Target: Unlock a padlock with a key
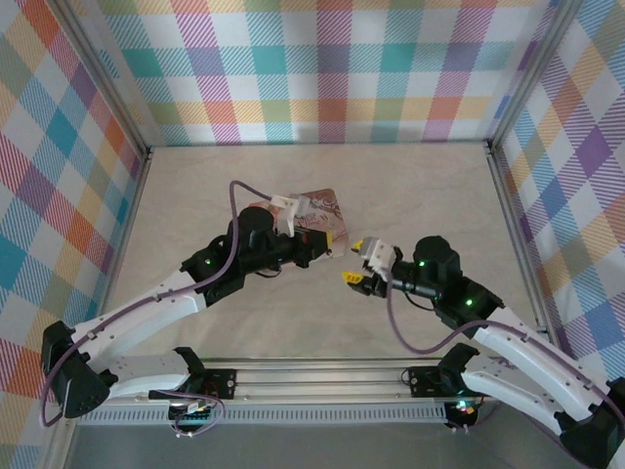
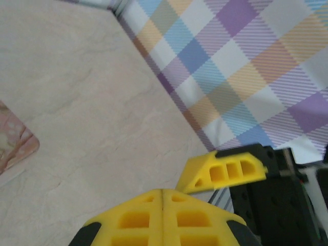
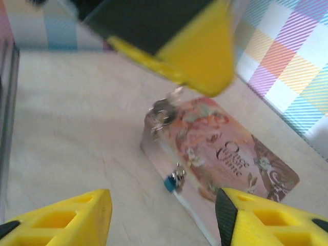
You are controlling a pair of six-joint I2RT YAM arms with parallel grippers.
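Padlock (image 3: 170,182) with blue body lies at the long edge of the pink tin (image 3: 225,154), touching it. Left gripper (image 2: 161,197) has fingers pressed together, a silvery piece hanging from their tips. Right gripper (image 3: 163,205) is spread wide and empty, near the tin.

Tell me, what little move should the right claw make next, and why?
Probably ease the right gripper toward the left gripper's fingertips, to take the silvery piece held there. Its jaws stand open, and the small blue lock sits untouched at the near edge of the pink tin, ahead of them. The left gripper, shut, hangs above the tin with the silvery piece in its fingertips; whether that is the key is unclear.
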